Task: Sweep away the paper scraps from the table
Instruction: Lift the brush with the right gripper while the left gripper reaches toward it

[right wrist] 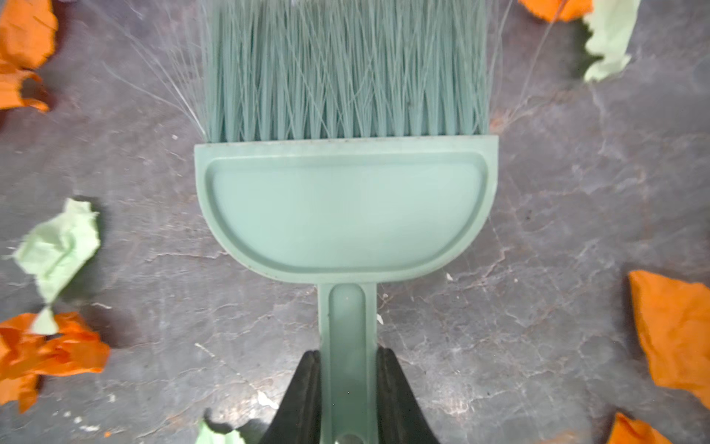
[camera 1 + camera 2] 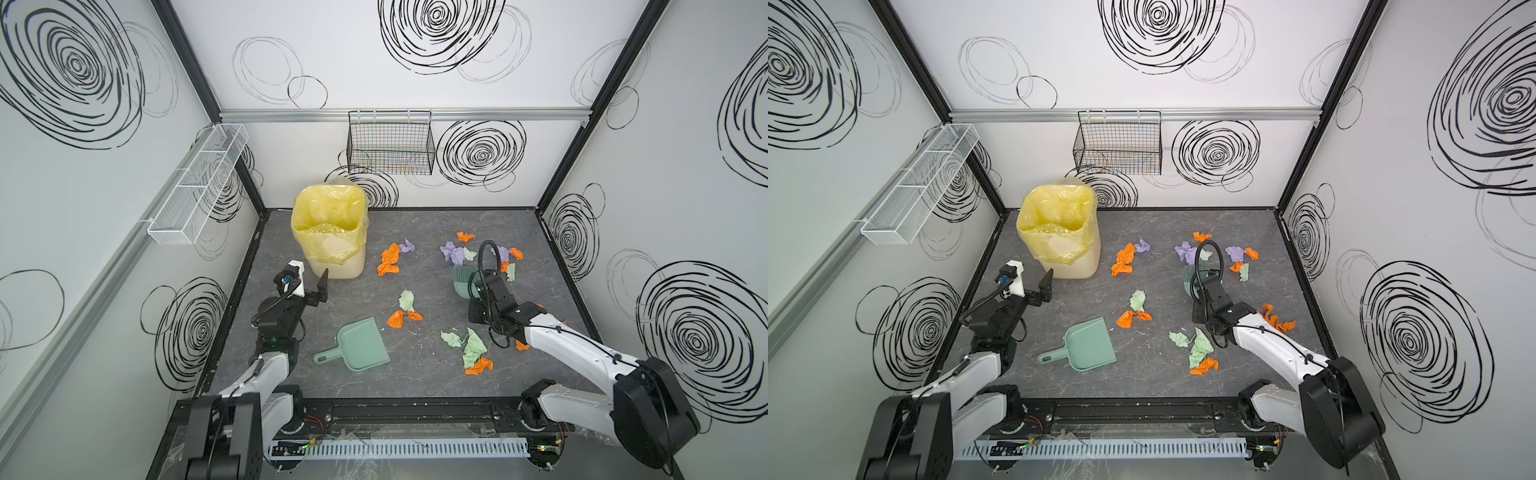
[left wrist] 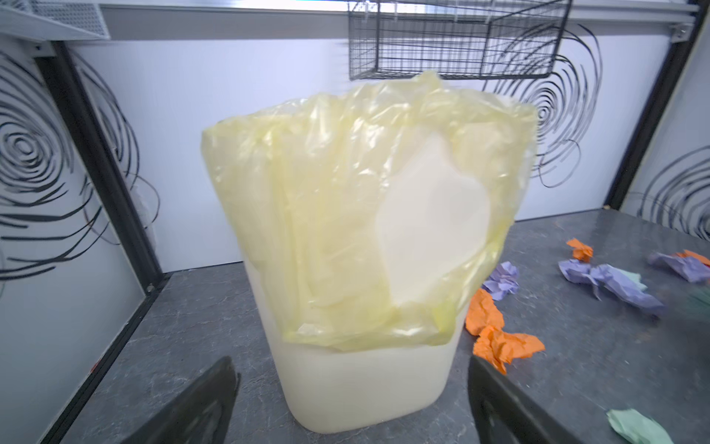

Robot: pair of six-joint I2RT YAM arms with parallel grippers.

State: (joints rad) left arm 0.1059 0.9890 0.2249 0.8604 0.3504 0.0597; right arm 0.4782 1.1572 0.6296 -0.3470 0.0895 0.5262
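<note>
While the right claw (image 1: 347, 355) pinches the thin handle of a teal brush (image 1: 345, 215), pressing the plastic from both sides, the left claw (image 3: 349, 363) stands wide apart and holds nothing. The brush head points away from the right claw, and its bristles fan out over the dark grey surface (image 2: 415, 386).

The paper scraps (image 2: 390, 253) lie loose on that surface. Lilac, orange and pale green pieces cluster just past the bristles, beyond the right claw. More orange and green pieces sit on either side of the brush head. A pale green and orange heap lies behind the right claw, nearer the robot's base. Another orange and lilac group sits between the two claws, closer to the bin.

The left claw faces a cream bin (image 3: 365, 384) from just in front of it, not touching. A yellow liner (image 3: 326, 211) is folded over the bin's rim. A teal dustpan (image 2: 361, 343) lies flat on the surface behind the left claw, apart from both claws. Its handle points toward the left arm. A green and orange pair of scraps lies near its open mouth.
</note>
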